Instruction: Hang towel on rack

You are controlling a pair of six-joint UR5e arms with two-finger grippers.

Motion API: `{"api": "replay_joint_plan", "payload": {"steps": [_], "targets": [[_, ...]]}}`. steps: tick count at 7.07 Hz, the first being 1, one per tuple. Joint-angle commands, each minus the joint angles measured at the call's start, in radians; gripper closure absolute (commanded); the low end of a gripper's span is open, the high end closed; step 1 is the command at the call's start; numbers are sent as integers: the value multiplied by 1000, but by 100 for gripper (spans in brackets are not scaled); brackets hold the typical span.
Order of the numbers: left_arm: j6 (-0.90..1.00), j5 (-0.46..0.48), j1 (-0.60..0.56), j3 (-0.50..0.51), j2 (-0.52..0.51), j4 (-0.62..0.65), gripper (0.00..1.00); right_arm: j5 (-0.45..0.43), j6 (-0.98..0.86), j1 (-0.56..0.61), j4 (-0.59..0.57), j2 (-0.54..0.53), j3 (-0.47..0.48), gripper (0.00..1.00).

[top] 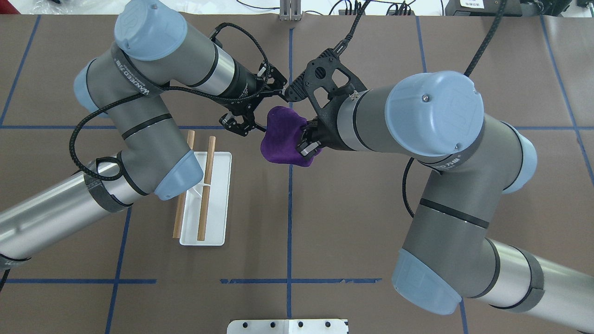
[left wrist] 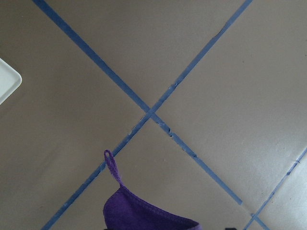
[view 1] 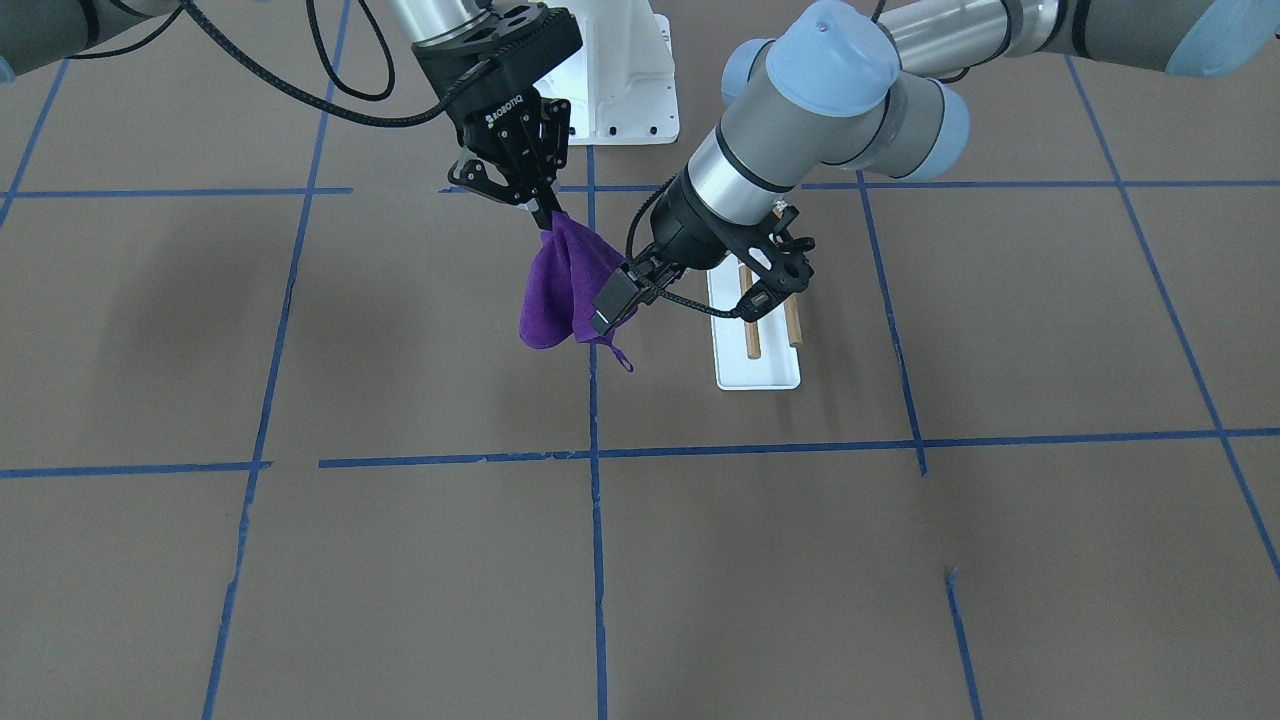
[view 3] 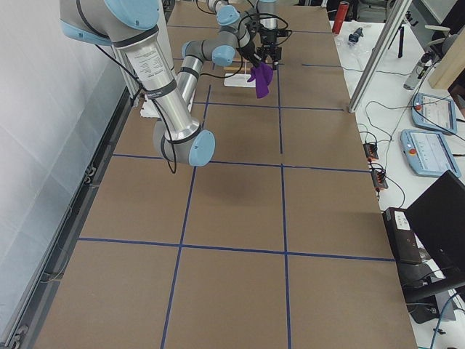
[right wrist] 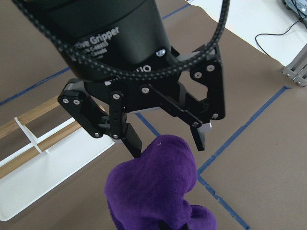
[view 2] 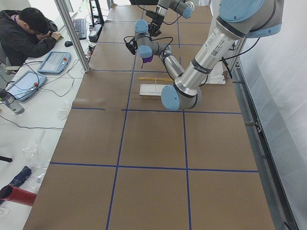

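The purple towel (view 1: 560,290) hangs bunched in the air from my right gripper (view 1: 547,212), which is shut on its top corner; both also show in the overhead view, the towel (top: 280,141) and the gripper (top: 307,146). My left gripper (top: 267,109) is open. In the right wrist view its fingers (right wrist: 132,139) straddle the towel's upper fold (right wrist: 163,177). The rack (view 1: 757,372) stands on the table below the left arm, with two wooden dowels (top: 206,185) over a white base (top: 219,185), and it is bare. The towel's loop (left wrist: 111,165) dangles above the table.
The white robot pedestal (view 1: 630,90) is bolted at the table's robot side. Blue tape lines (view 1: 597,455) cross the brown table. The left arm hangs over the rack's far end. An operator (view 2: 24,31) sits beyond the far edge with tablets.
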Motion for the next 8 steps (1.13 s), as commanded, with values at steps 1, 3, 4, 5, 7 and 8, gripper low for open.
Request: {"api": "replay_joint_plan", "payload": {"steps": [1,3,4,5,7,8], "targets": [[11,2,1,-4,6,-2,100,0,0,1,0,1,1,100],[25,3,-1,-9,6,-1,100,0,0,1,1,-2,1,100],[39,3,-3,-24,17,1,100,4,-1,1,0,-7,-1,100],[40,2,-3,-48,43,1,100,7,8,-4,-3,-13,-4,27],[83,-1,-3,-99,101,10,100,74,75,13,-165,-5,17,0],[146,-3,-7,-145,159,10,100,158,75,62,-223,-11,16,0]]}}
